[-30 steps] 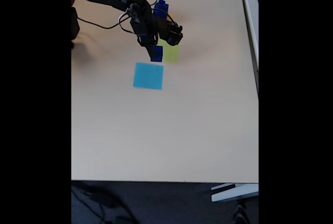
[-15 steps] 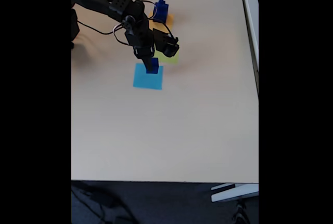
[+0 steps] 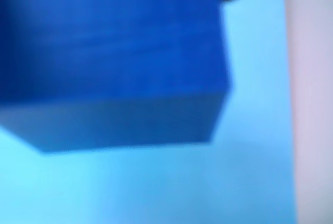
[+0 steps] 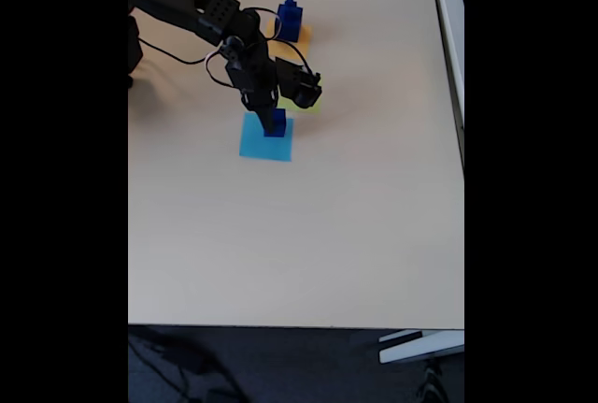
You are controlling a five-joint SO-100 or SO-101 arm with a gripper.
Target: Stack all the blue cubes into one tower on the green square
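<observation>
In the fixed view my gripper (image 4: 273,119) points down and is shut on a dark blue cube (image 4: 277,126), which sits at or just above the far right corner of the flat light blue square (image 4: 256,144). The wrist view has the same blue cube (image 3: 114,52) blurred and very close, over the light blue square (image 3: 156,187). The green square (image 4: 309,105) lies just right of the gripper, mostly hidden by the arm. Two more blue cubes (image 4: 290,19), a small one on a larger one, stand farther back.
The stacked cubes rest on an orange-yellow square (image 4: 303,35). The black arm (image 4: 192,3) and its cables reach in from the top left. Bare beige table (image 4: 308,235) spreads toward the near edge, with a white table edge (image 4: 448,38) at the right.
The gripper with the blue cube has moved down and slightly left in the fixed view, from beside the green square onto the far corner of the light blue square.
</observation>
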